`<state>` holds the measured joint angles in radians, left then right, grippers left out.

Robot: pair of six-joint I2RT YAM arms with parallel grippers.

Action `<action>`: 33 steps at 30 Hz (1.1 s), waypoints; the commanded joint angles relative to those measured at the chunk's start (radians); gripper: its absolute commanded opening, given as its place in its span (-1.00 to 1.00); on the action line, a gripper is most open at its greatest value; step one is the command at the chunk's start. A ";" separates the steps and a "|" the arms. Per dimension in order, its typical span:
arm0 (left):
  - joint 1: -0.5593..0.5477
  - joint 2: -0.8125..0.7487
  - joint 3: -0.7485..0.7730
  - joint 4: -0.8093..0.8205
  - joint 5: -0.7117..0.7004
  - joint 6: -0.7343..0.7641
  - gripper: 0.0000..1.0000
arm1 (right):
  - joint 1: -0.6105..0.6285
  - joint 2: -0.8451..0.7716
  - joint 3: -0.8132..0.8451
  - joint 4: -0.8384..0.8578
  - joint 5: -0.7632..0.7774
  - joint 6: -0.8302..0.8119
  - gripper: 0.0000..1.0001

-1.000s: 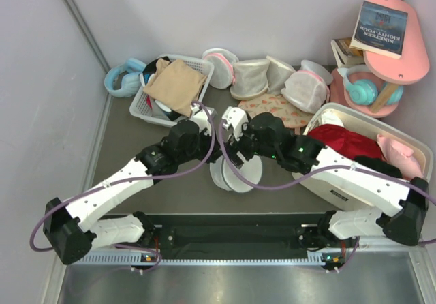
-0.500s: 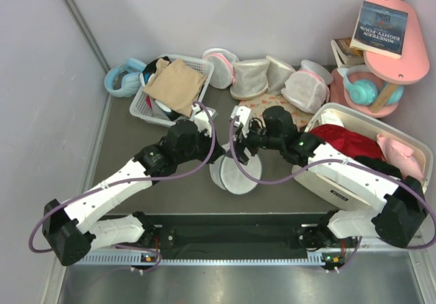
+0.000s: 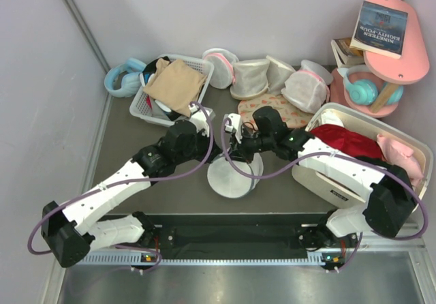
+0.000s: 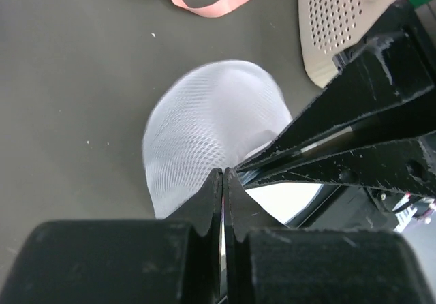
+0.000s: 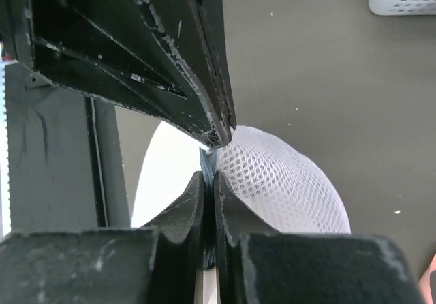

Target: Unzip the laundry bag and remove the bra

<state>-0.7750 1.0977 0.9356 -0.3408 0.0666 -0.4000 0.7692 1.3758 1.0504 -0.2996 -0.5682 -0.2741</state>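
Dark table [image 3: 136,154] under everything. The big white bin [image 3: 334,189] with the red garment [image 3: 344,140] sits off to the outer side of the right gripper [image 5: 210,176]. The slatted basket [image 3: 145,105] with the tan cloth [image 3: 176,84] is beyond the left gripper [image 4: 223,173], and a row of pink-trimmed mesh bags [image 3: 308,89] lies further back, all well apart from the work. The laundry bag [image 3: 231,180] is directly under and touching both sets of fingertips, held up in the air with the dome side toward the left wrist camera. Both arms meet over it, tips almost touching each other. Left gripper is pinched tight with no gap, apparently nipping the mesh at the rim, probably to anchor the bag so it doesn't swing when the zipper gets pulled. Right gripper is also clamped narrow, with a small grey-blue tab [image 5: 207,161] between its fingers right at the bag edge. That is likely the zipper pull, though it's too small to be sure. Bag looks closed and unzipping is not yet done. The bra isn't visible anywhere. It is presumably inside the bag, under the grippers, hidden by the mesh.
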 commanded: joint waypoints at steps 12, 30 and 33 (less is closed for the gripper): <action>0.011 -0.150 -0.100 0.007 -0.273 -0.192 -1.00 | -0.004 -0.240 -0.127 0.120 0.320 0.257 -1.00; 0.019 -0.098 -0.058 0.055 -0.188 -0.024 -1.00 | 0.024 -0.345 -0.150 0.030 0.332 0.238 -0.45; 0.019 -0.062 -0.018 0.074 -0.090 0.053 -1.00 | 0.024 -0.316 -0.092 -0.007 0.327 0.185 0.12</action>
<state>-0.7662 1.0019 0.8398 -0.3302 -0.1333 -0.5171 0.7891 1.0409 0.8413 -0.2569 -0.2504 0.0063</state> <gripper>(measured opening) 0.011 0.395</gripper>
